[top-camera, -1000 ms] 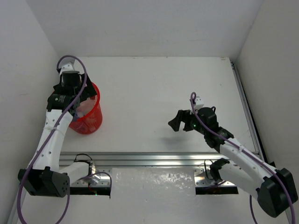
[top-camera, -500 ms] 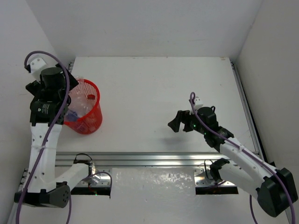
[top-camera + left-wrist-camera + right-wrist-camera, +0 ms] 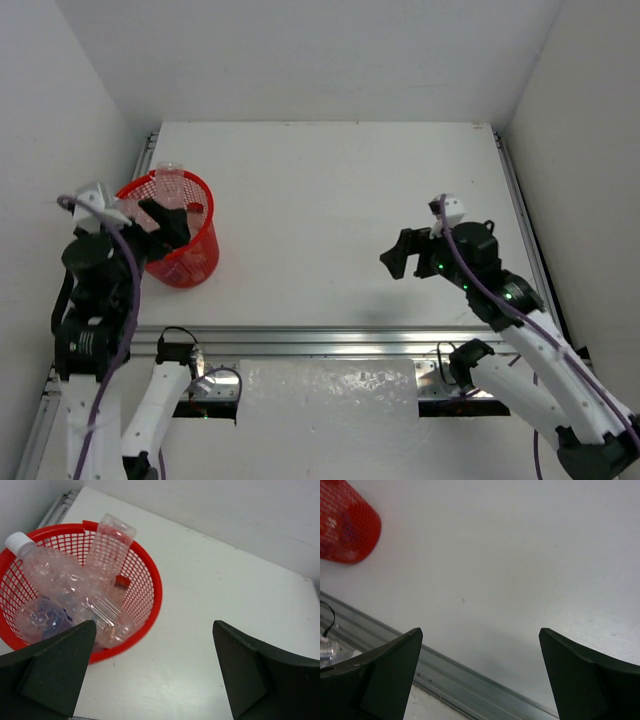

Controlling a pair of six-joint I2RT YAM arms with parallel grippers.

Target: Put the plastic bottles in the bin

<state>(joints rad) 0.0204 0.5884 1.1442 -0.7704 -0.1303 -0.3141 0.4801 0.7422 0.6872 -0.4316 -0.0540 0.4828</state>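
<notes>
Overhead view: bin [image 3: 192, 262] stands upright at the left of the table [image 3: 330, 180], close to the left wall, with the plastic bottles [image 3: 170, 180] inside it. Left gripper [image 3: 164, 221] hangs over the bin's near rim and covers part of the opening, so most of the contents are hidden in this view. Only one clear bottle end shows above the far rim. Right gripper [image 3: 400, 258] hovers above bare table at the right, well apart from the bin.

Left wrist view: fingers [image 3: 50, 670] spread wide, nothing between them. The bin lies below and to the left, its left edge cut off by the frame. A white-capped bottle [image 3: 47, 570] lies tilted against the far-left wall. Another bottle [image 3: 107, 550] leans on the far wall, its flat base above the rim. A red cap [image 3: 121, 581] shows between the clear bodies, its own bottle mostly hidden. A blue label [image 3: 47, 619] shows through crumpled plastic near the bottom. The bodies overlap and are transparent, so their number cannot be told.

Right wrist view: fingers [image 3: 375, 675] likewise wide apart and empty, above the table and the metal rail [image 3: 470, 685] along its near edge. The bin appears in the upper left corner, cut off by the frame, its contents too small to make out.
</notes>
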